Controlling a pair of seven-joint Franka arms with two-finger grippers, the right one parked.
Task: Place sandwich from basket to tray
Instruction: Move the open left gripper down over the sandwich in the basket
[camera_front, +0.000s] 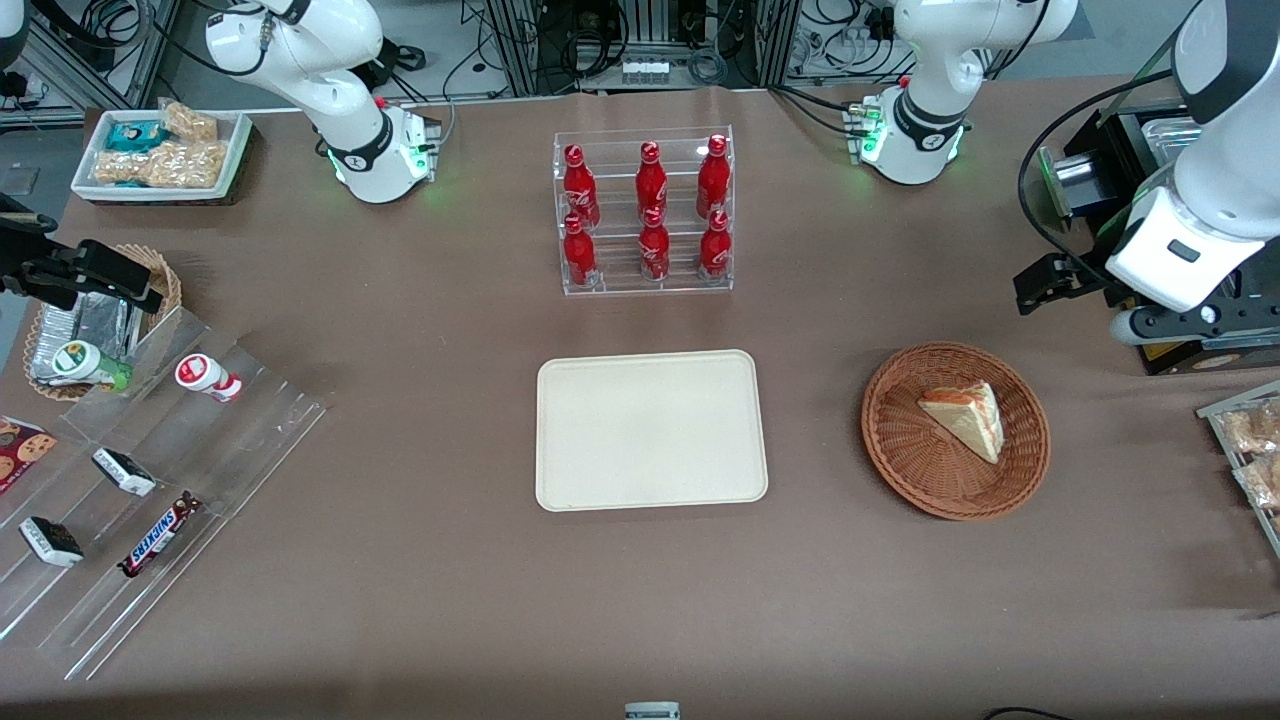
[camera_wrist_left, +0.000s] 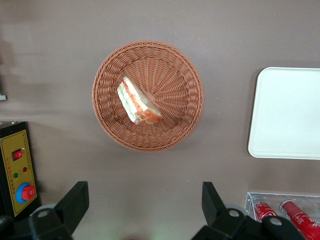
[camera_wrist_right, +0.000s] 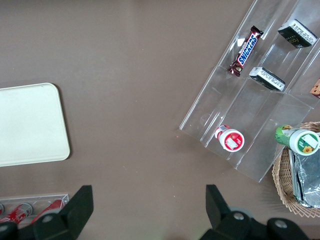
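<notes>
sandwich (camera_front: 966, 418) lies flat in basket (camera_front: 905, 440); end effector (camera_wrist_left: 145, 205) open above.

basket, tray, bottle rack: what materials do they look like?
Basket: reddish-brown woven wicker or rattan, matte; the weave strands show. It holds the sandwich.
Tray: cream-beige, smooth and matte with a low moulded rim; probably plastic or pressed fibre.
Bottle rack: clear acrylic by its look, glossy see-through tiers.
The end effector hangs open above the table beside the basket.

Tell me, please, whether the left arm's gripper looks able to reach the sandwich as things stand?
Probably yes: the gripper hangs open above the table beside the basket, and the sandwich lies uncovered in it with nothing between.
</notes>
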